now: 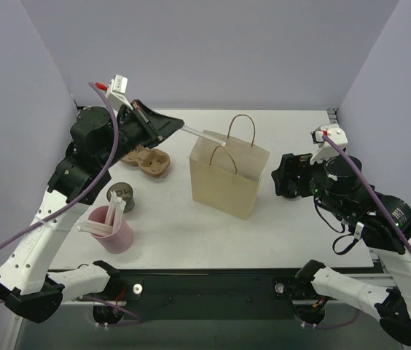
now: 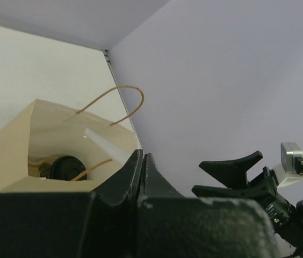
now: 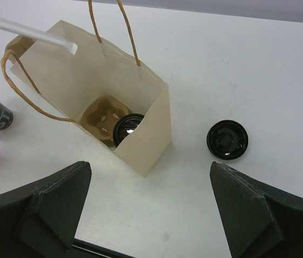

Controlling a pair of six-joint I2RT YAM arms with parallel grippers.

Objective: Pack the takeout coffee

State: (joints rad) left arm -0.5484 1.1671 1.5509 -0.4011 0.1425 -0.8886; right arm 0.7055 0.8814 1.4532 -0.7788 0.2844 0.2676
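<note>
Overhead view: a tan paper bag (image 1: pixel 224 182) stands open in the middle of the counter (image 1: pixel 191 233). A dark canister (image 1: pixel 122 195) stands upright on the counter to the left of the bag, between a brown pulp tray (image 1: pixel 149 161) and a pink cup (image 1: pixel 116 235) of pale sticks, so it is outside the bag. The left arm is held high with its elbow up and its forearm reaching toward the bag. The left gripper (image 1: pixel 180 125) is clamped tight on a white stick (image 1: pixel 204 134), whose far end hangs over the bag's mouth. The right arm is held high at the bag's right side, and the right gripper (image 1: pixel 278 175) is spread wide and holds nothing.

Both wrist views look into the bag. A second pulp tray (image 3: pixel 100 115) lies on the bottom with a black-lidded cup (image 3: pixel 127 126) in one well. The right wrist view also shows a loose black lid (image 3: pixel 226 140) on the counter, a little to the bag's right — hidden from overhead. The left wrist view shows the stick's tip above the opening.
</note>
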